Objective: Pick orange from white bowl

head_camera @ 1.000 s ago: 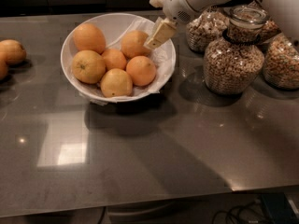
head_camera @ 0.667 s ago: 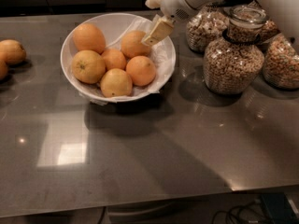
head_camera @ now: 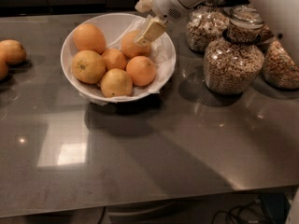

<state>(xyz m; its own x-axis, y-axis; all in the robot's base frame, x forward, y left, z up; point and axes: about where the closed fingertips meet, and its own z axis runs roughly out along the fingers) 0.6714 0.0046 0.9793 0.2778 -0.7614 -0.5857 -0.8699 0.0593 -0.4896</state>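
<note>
Jaws: they are parted. On your counter sits the bowl; your gripper hangs over its back right, right by the orange lying there among five others.

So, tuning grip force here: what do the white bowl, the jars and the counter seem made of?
White bowl: likely glazed ceramic, smooth opaque, paper-lined. Jars: clear glass, contents visible, glints. Counter: polished dark stone or laminate, mirror-like reflections. Gripper, over the bowl's far side: cream plastic, probably.
</note>
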